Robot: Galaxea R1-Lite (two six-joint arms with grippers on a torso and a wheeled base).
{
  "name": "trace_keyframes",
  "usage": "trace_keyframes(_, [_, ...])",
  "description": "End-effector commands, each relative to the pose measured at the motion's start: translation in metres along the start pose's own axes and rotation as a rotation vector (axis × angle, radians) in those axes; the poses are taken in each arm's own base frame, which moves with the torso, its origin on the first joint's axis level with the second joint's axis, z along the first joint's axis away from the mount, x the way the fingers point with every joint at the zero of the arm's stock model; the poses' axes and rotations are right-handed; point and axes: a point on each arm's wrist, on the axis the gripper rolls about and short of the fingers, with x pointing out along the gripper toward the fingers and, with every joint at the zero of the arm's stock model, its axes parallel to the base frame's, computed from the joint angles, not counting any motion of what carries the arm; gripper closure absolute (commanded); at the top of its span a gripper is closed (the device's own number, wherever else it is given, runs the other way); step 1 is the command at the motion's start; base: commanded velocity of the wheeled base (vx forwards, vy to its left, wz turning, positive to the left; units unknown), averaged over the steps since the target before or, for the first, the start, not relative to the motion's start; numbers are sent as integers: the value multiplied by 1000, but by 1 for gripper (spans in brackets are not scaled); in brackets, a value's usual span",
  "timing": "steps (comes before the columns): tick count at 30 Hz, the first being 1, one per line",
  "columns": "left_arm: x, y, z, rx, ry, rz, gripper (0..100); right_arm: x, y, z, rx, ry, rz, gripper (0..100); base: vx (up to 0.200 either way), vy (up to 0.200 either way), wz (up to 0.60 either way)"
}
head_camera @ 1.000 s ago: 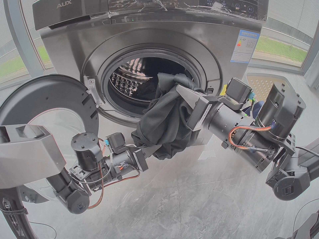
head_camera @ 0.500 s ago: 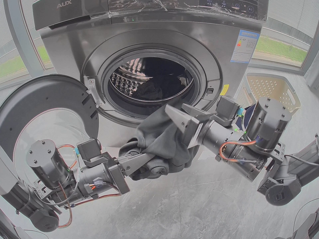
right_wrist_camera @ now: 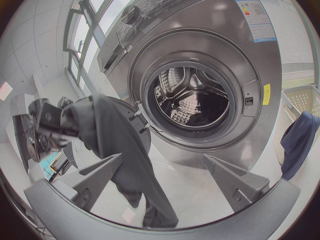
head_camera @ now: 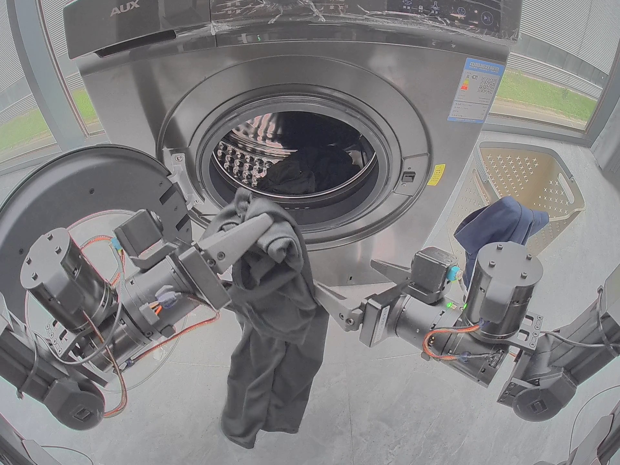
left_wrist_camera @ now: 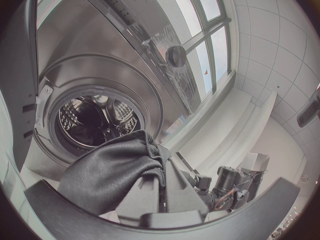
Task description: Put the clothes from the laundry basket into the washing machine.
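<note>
The left fingers (head_camera: 239,237) pinch shut on the top of a dark grey garment (head_camera: 274,330). It hangs long and straight down below them, its loose end pointing at the floor. The right fingers (head_camera: 336,305) are wide open, holding nothing, just beside it. The washing machine drum (head_camera: 245,156) is just beyond the left fingers. I think the tail needs lifting over the rim first.
</note>
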Motion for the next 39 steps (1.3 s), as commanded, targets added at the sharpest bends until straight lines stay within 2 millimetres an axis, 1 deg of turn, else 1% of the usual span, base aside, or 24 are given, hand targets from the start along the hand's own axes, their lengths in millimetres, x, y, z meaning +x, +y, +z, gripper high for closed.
trace_keyframes(1, [6,2,4,8,-37,22,100,-4,-6,-9,-15,36,-19,0,0,0,0])
trace_keyframes(7, [8,2,6,12,-53,31,100,-6,-7,-12,-17,49,-27,0,0,0,0])
trace_keyframes(12, [14,3,9,19,-85,60,100,-3,-1,-13,-19,46,-7,0,0,0,0])
trace_keyframes(20, [26,17,-5,85,-79,147,100,6,11,-4,-20,-39,48,0,0,0,0])
trace_keyframes(23, [28,18,-6,87,-79,154,100,10,14,0,-16,-64,56,0,0,0,0])
trace_keyframes(26, [28,18,-6,87,-79,154,100,22,15,0,-16,-75,55,0,0,0,0])
trace_keyframes(27, [28,18,-7,87,-78,154,100,23,15,0,-16,-77,55,0,0,0,0])
trace_keyframes(33, [31,19,-6,90,-89,160,100,48,18,-11,-22,-73,58,0,0,0,0])
trace_keyframes(35, [31,18,-6,90,-92,162,100,57,16,-15,-38,-73,49,0,0,0,0])
trace_keyframes(36, [31,18,-6,90,-92,162,100,59,15,-15,-39,-77,47,0,0,0,0])
trace_keyframes(37, [31,17,-6,88,-92,158,100,70,14,-17,-45,-87,40,0,0,0,0])
trace_keyframes(39, [31,16,-6,88,-92,156,100,77,14,-16,-43,-109,41,0,0,0,0])
